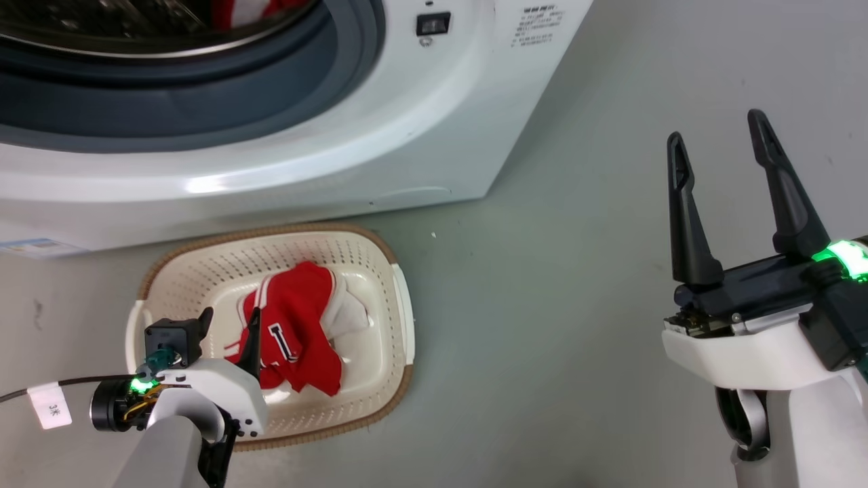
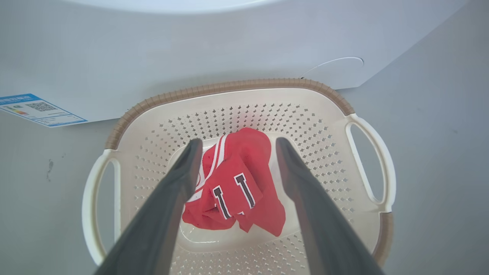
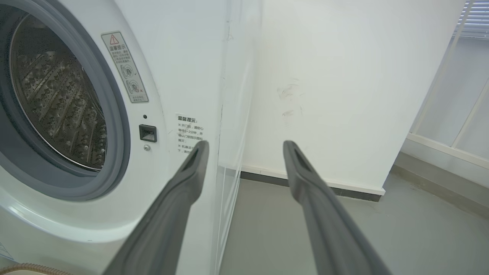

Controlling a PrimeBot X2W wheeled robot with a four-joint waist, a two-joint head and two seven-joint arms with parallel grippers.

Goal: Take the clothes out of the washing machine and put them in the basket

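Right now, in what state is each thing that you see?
washing machine: porthole open, red cloth inside the drum.
basket: upright on the floor, not empty.
red garment: crumpled inside the basket, not gripped.
left claw: open, empty, above the basket.
right claw: open, empty, over the floor.

crumpled red clothes [image 2: 237, 183] in cream basket [image 2: 244, 89]
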